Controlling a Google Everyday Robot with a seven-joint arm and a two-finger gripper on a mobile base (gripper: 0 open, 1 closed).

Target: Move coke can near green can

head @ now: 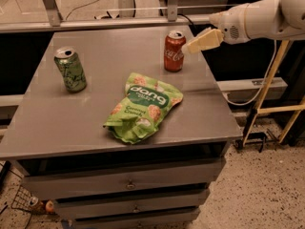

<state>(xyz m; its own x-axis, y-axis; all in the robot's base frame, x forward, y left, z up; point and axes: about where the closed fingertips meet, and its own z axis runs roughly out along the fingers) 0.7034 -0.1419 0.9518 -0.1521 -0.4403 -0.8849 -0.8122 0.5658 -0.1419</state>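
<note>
The red coke can (174, 51) stands upright near the far right of the grey cabinet top (95, 118). The green can (70, 68) stands upright at the left side, well apart from it. My gripper (189, 47) comes in from the right on a white arm (257, 18); its cream fingertips are just right of the coke can's upper part, close to it, holding nothing.
A green "dang" snack bag (141, 107) lies flat in the middle, between the two cans and nearer the front. Drawers run below the top. A metal rail (119, 24) lies behind the cabinet. A wooden stand (271, 85) is at the right.
</note>
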